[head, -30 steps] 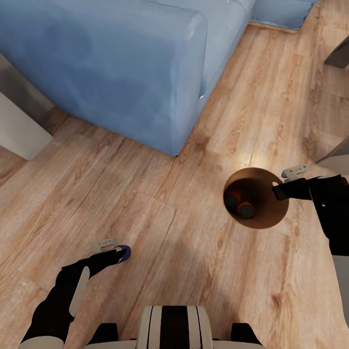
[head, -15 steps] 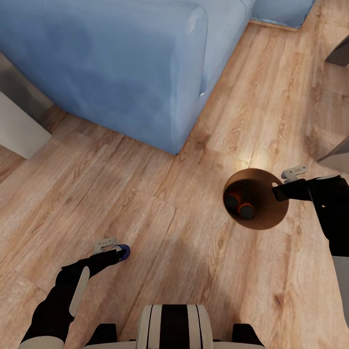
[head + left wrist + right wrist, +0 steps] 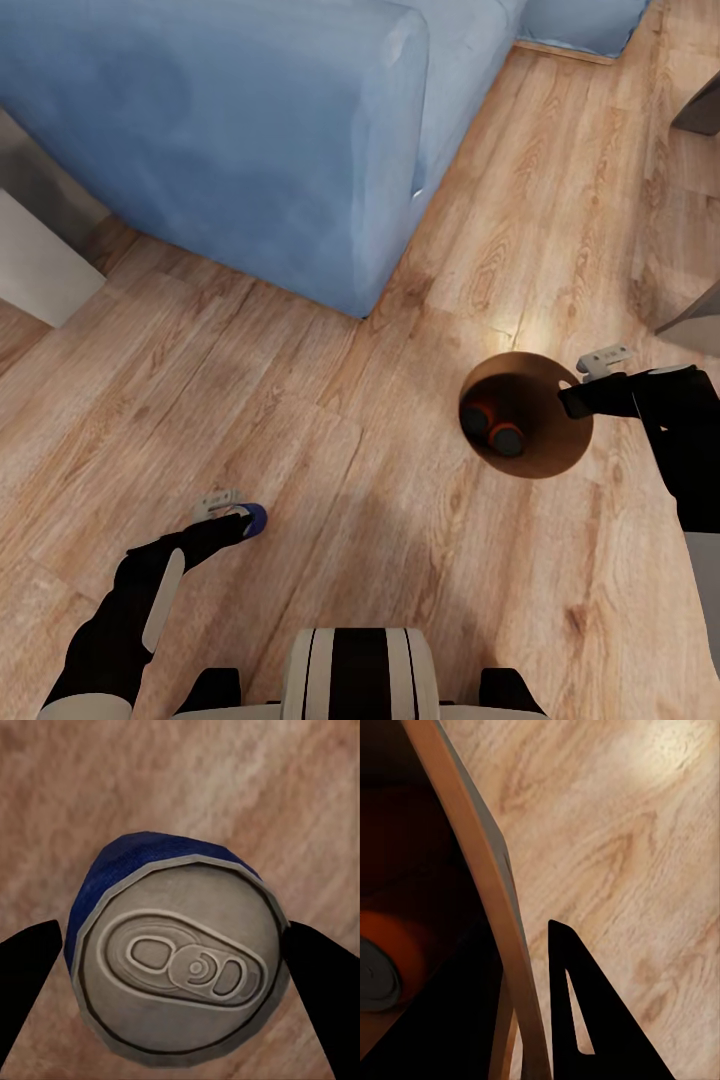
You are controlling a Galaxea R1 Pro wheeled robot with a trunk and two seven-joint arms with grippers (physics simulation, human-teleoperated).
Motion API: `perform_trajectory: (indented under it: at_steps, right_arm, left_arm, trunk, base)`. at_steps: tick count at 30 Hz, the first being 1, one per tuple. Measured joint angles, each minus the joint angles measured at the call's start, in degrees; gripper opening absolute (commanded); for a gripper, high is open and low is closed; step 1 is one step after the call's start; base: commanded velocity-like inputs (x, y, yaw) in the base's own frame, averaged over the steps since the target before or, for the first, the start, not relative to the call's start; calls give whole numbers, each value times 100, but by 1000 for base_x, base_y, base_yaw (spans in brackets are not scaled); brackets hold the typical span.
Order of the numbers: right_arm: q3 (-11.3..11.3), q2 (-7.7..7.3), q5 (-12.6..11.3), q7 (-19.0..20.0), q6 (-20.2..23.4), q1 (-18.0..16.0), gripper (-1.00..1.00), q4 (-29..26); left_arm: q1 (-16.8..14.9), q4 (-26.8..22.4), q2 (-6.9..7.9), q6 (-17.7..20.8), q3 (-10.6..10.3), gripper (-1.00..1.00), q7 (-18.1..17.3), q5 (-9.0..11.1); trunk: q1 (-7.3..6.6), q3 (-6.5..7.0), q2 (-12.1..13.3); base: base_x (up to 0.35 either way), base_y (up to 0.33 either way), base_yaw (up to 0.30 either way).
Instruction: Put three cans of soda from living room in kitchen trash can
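In the head view my left gripper hangs low over the wood floor, shut on a dark blue can of soda. The left wrist view shows that can's silver top between the two black fingers. My right gripper is shut on the rim of the tash can, a round bin with a brown inside. Two orange cans of soda lie at its bottom. In the right wrist view the rim runs between the fingers, with an orange can inside.
A large light-blue sofa fills the area ahead and to the left, its corner near the middle of the head view. A pale wall or cabinet edge stands at the far left. Dark furniture edges show at the right. Wood floor lies between.
The picture has shifted very slightly, so the camera moved a little. Both grippers keep their holds, the left on the blue can and the right on the bin's rim.
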Motion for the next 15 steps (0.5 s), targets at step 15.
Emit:
perform_trajectory:
  at_steps: [15]
  right_arm:
    - [0, -3, -12, -7, 0, 2, -100, 7]
  left_arm:
    - [-8, 30, -3, 12, 10, -100, 29, -16]
  trunk:
    - [-307, 251, 560]
  base:
    - [0, 0, 0]
